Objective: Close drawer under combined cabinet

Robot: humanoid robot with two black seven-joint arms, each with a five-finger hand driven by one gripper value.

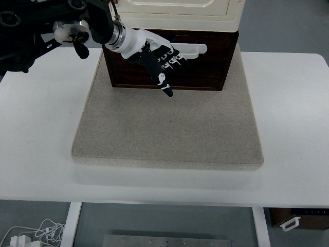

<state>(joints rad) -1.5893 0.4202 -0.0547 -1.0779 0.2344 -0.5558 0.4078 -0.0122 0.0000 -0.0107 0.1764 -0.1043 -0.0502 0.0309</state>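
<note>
Fingers (177,56) of the left hand (157,59) lie stretched out and loosely spread, in front of the dark brown wooden drawer (205,69), gripping nothing, with the thumb angled down toward the grey stone-like slab (164,134). That drawer sits at the bottom of the cream-coloured cabinet (180,10), its face flush with the cabinet body above, so by my reading it is fully home. The cabinet rests at the far edge of the slab, which lies on the white table (293,113). No right arm shows anywhere. The hand is near the drawer's middle. A hard shove might slide the whole cabinet backward off the slab, since nothing visibly braces it. The downward thumb could also catch on the drawer's lower edge or scrape the slab as the palm advances, and slender finger joints may buckle under load.
</note>
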